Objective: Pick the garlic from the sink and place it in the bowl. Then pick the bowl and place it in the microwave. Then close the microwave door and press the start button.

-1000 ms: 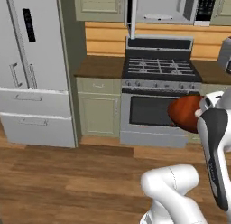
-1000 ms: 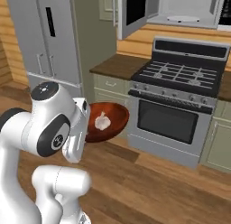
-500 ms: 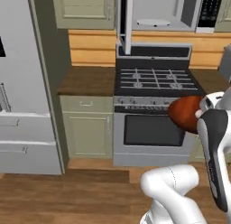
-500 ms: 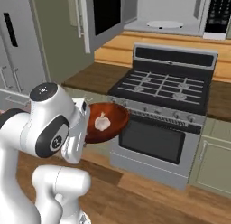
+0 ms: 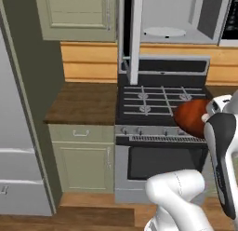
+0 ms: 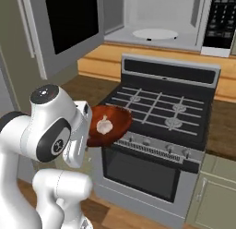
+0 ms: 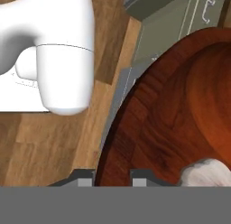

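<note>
My gripper [image 7: 112, 177] is shut on the rim of the reddish-brown bowl [image 7: 180, 105], one fingertip on either side of its edge. The arm carries the bowl [image 6: 110, 124] level in front of the stove, at about burner height [image 5: 193, 116]. The whitish garlic [image 6: 104, 126] lies inside the bowl, and its edge shows at the bottom of the hand view [image 7: 210, 173]. Above the stove the microwave [image 5: 172, 20] stands open, its white turntable plate [image 6: 155, 34] bare. The microwave door [image 6: 69, 20] is swung out to the left. The dark button panel [image 6: 220, 20] is on the right.
A black gas stove [image 6: 161, 108] with an oven below fills the space under the microwave. A brown counter [image 5: 83, 102] over green cabinets lies to its left, then a grey fridge [image 5: 14, 132]. The open door's edge [image 5: 135, 39] hangs over the stove's left side.
The whole scene has shifted as the base drove: stove and microwave are now nearer and centred, the fridge slid off left. The bowl with garlic stays held the same way.
</note>
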Robot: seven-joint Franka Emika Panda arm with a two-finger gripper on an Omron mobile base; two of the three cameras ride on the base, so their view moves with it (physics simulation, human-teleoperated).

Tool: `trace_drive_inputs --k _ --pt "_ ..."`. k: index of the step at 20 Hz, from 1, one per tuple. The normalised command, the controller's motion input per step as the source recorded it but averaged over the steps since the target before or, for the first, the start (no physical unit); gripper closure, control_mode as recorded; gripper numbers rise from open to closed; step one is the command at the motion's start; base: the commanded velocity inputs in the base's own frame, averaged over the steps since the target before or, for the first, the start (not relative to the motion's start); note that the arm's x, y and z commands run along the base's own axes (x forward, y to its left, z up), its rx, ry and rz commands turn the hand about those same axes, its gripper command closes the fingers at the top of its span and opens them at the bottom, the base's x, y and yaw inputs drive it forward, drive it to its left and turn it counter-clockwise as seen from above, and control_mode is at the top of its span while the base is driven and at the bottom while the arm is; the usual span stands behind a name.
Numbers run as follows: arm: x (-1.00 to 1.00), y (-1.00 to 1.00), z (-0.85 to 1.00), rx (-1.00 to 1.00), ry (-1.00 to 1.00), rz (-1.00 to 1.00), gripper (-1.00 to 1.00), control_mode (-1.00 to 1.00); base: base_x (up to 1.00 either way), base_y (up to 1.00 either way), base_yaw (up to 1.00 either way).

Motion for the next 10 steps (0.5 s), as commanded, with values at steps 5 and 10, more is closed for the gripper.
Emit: trace_drive_inputs --k 5,10 --pt "0.00 0.00 0.00 0.00 0.00 0.00 1.00 1.00 0.99 -0.44 0.08" --pt "0.00 0.00 0.00 0.00 0.00 0.00 1.00 1.00 0.45 -0.64 0.38"
